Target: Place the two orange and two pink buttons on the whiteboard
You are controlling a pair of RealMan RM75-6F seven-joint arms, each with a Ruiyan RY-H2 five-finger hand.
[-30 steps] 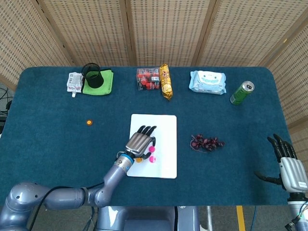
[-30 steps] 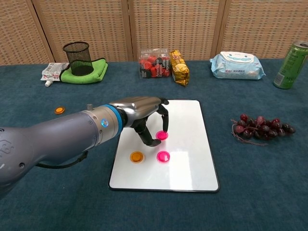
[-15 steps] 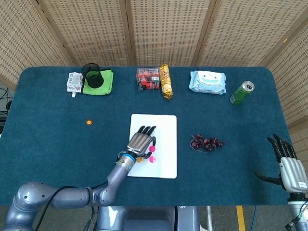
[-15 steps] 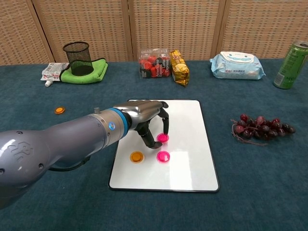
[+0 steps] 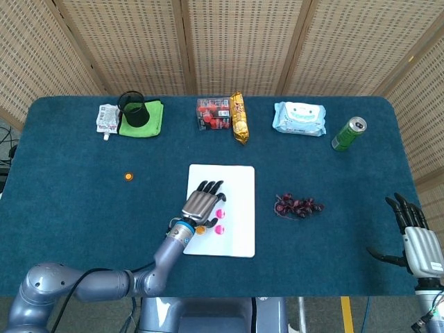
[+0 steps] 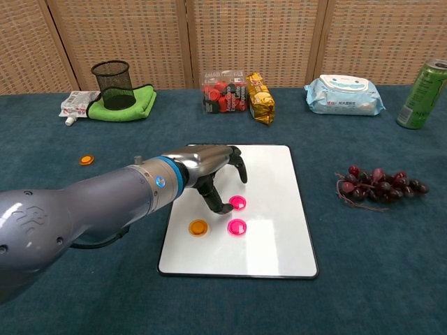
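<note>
The whiteboard point(image 5: 236, 180) point(image 6: 272, 174) lies flat at the table's centre. On it rest two pink buttons point(image 6: 237, 203) point(image 6: 237, 226) point(image 5: 220, 214) point(image 5: 218, 229) and one orange button point(image 6: 199, 227) point(image 5: 200, 230). A second orange button point(image 5: 127, 176) point(image 6: 86, 160) lies on the blue cloth to the left. My left hand point(image 5: 202, 203) point(image 6: 209, 167) hovers over the board's left part, fingers curved down and apart, holding nothing; the upper pink button lies free just below its fingertips. My right hand point(image 5: 415, 236) hovers at the table's right edge, fingers spread, empty.
Along the back stand a mesh cup point(image 5: 132, 108) on a green cloth point(image 5: 146, 119), a packet point(image 5: 107, 118), a red box point(image 5: 213, 114), a snack bag point(image 5: 239, 118), wipes point(image 5: 299, 118) and a green can point(image 5: 347, 134). Grapes point(image 5: 298, 205) lie right of the board.
My left hand has opened its fingers and let go of the upper pink button, which now lies uncovered on the board. The right hand has not moved.
</note>
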